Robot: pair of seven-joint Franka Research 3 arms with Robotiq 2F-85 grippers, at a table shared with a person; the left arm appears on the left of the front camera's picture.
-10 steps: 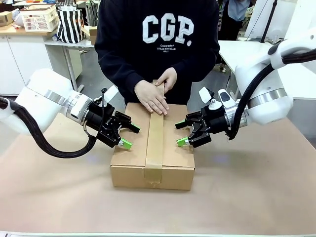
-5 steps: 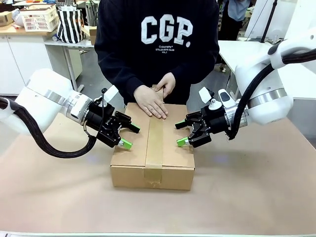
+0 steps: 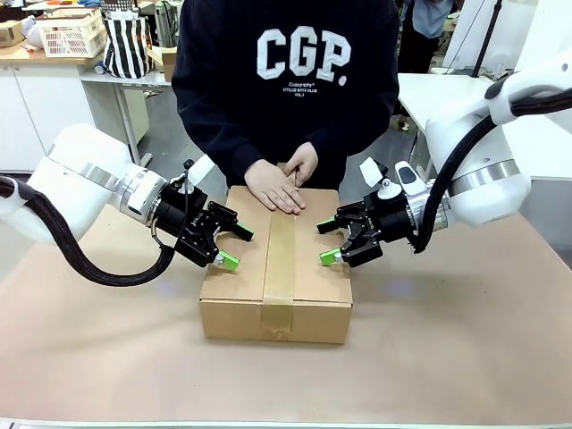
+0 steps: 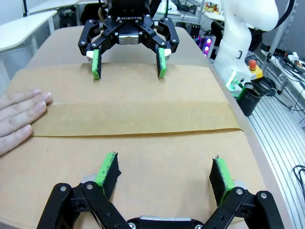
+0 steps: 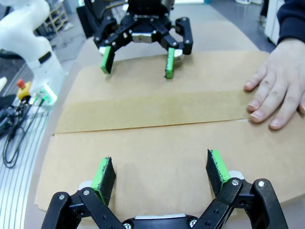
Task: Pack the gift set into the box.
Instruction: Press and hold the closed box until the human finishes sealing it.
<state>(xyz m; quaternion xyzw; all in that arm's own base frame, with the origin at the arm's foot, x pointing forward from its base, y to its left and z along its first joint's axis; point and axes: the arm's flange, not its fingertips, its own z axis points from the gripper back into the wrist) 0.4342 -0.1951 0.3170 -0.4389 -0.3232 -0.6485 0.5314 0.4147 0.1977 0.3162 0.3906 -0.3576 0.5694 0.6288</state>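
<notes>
The box (image 3: pixel 277 264) sits in the middle of the table (image 3: pixel 465 357). It is made of brown cardboard with a rough, dull look and has a flat top and straight sides. Its flaps are shut, and a wide strip of brown paper tape (image 3: pixel 281 259) runs along the top seam and folds down over the near side. You cannot see what is inside the box.

A person stands at the far side in a dark top with white letters. One hand (image 3: pixel 275 188) lies flat on the far end of the tape, and the other hand (image 3: pixel 302 162) rests at the far edge of the box.

The left gripper (image 3: pixel 230 244) is over the left part of the box top. Its fingers, black with green pads, are spread wide and hold nothing. The right gripper (image 3: pixel 330 241) is over the right part of the top, also spread wide and holding nothing. The two grippers face each other across the tape.
</notes>
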